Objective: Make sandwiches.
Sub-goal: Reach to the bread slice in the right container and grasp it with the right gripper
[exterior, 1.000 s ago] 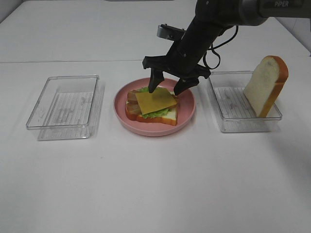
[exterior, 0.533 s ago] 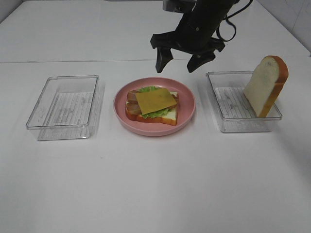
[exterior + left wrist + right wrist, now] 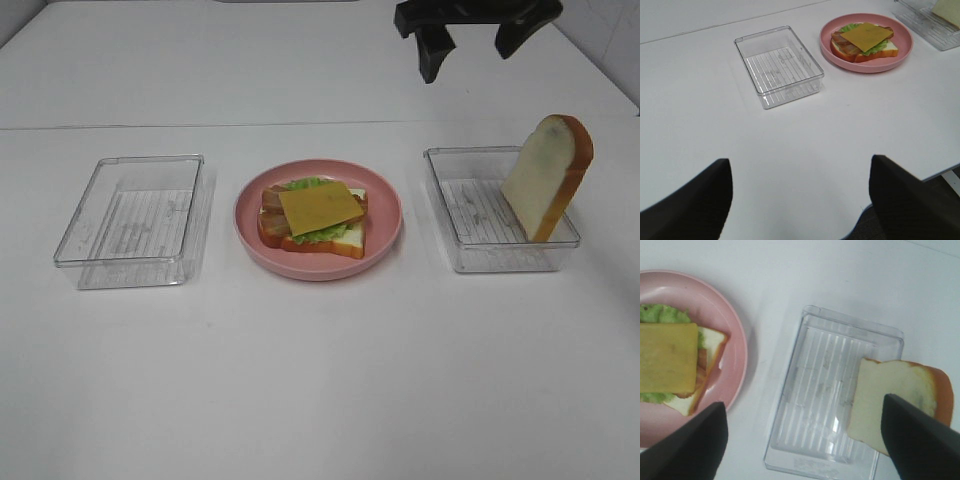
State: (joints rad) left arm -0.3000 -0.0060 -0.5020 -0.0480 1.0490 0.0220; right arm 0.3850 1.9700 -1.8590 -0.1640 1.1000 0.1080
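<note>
An open sandwich (image 3: pixel 314 217) lies on the round pink plate (image 3: pixel 386 205): a bread slice, green lettuce, bacon strips and a yellow cheese slice (image 3: pixel 320 206) on top. It also shows in the left wrist view (image 3: pixel 863 41) and the right wrist view (image 3: pixel 670 360). A second white bread slice (image 3: pixel 548 173) with orange-brown crust leans upright in the right clear tray (image 3: pixel 470 210); it shows in the right wrist view (image 3: pixel 900 402) too. My right gripper (image 3: pixel 475 28) is open and empty, high above the table behind the right tray. My left gripper (image 3: pixel 800 200) is open and empty, well short of the plate.
An empty clear plastic tray (image 3: pixel 135 220) stands left of the plate, also in the left wrist view (image 3: pixel 778 65). A seam line crosses the white table behind the trays. The table's near edge shows in the left wrist view (image 3: pixel 940 172).
My right gripper has risen from just over the cheese on the sandwich and moved right and back, toward the right tray. The cheese stays on the sandwich.
</note>
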